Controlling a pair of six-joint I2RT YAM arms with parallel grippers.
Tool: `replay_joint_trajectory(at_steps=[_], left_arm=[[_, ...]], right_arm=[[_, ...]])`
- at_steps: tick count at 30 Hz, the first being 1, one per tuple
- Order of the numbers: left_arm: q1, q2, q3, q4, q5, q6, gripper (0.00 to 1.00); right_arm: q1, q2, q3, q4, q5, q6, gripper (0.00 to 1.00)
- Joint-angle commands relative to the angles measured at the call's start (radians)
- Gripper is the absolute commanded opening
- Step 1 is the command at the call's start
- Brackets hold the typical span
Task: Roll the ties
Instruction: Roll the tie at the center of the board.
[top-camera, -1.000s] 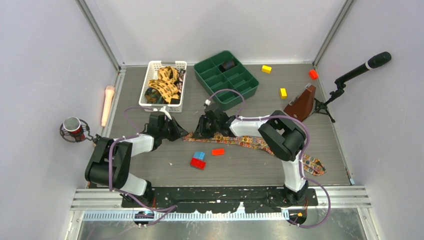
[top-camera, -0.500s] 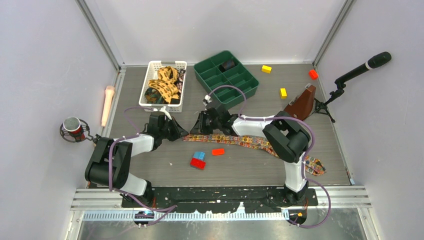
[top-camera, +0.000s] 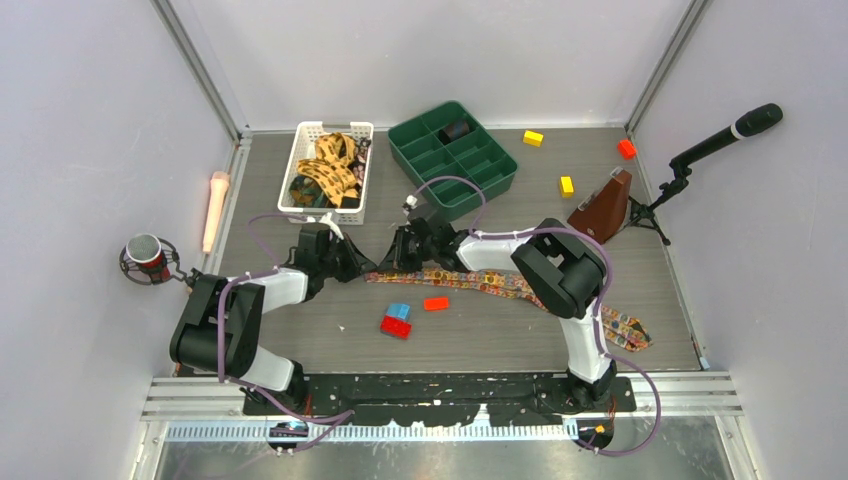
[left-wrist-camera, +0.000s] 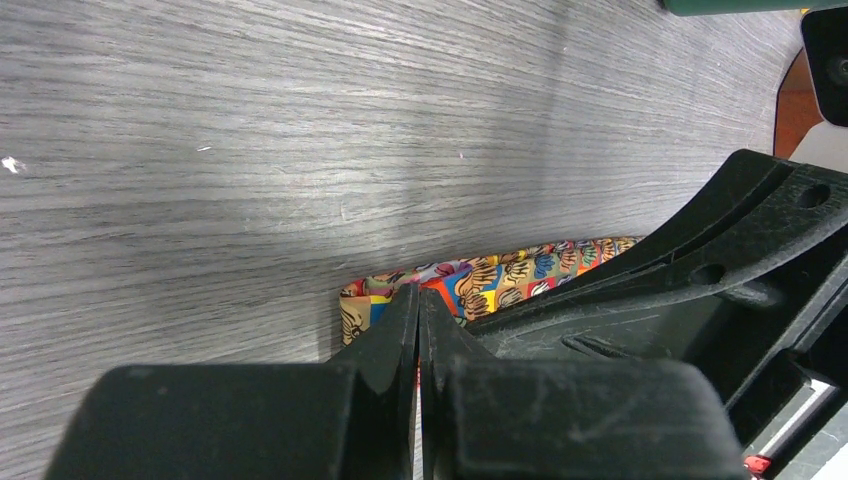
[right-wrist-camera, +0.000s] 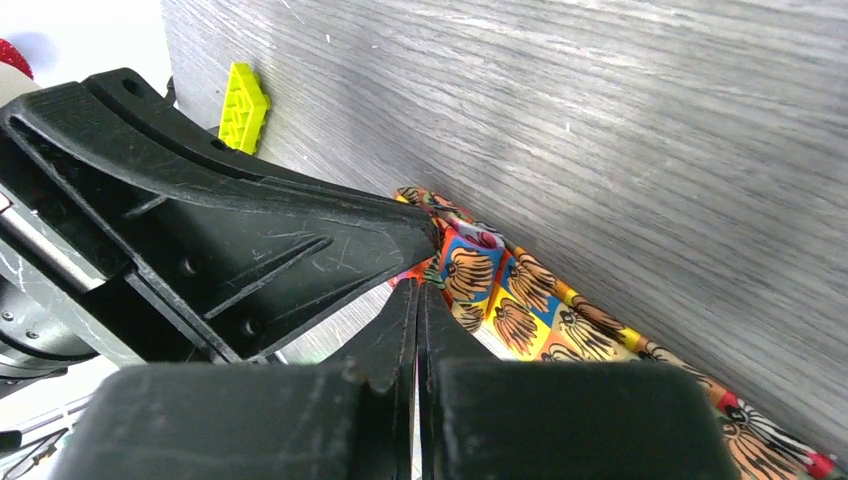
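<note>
**Two claws meet at tie's end**

Top cam: the left gripper (top-camera: 357, 264) & right gripper (top-camera: 397, 262) sit low on the grey table (top-camera: 300, 320), tips just beside each other near its middle. At their tips is one end of a multicoloured tie (top-camera: 480, 283). It lies flat and runs right, passing under the right arm to the table's near-right corner.

Wrist cams: each claw's fingers are pressed together w/ only a hairline slit, tips down at the patterned cloth. Whether any fabric is nipped between them can't be told.

More ties (top-camera: 330, 165), orange & dark, lie heaped in the white basket (top-camera: 292, 170) at the far left, well apart from the claws. A green tray (top-camera: 487, 158) stands just right of the basket. A blue block (top-camera: 399, 311), a red block (top-camera: 395, 327) right beside it, & an orange-red block (top-camera: 436, 303) lie on the near side of the tie.
</note>
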Motion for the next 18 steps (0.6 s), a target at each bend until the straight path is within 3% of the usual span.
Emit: replay_joint_trajectory(at_steps=[1, 18], left_arm=[[-0.005, -0.005, 0.024, 0.034, -0.009, 0.002, 0.0], [-0.005, -0.022, 0.02, 0.035, -0.003, 0.004, 0.0]], right_arm=[[-0.005, -0.018, 0.029, -0.033, 0.034, -0.026, 0.0], [-0.004, -0.017, 0.038, -0.109, 0.074, -0.064, 0.0]])
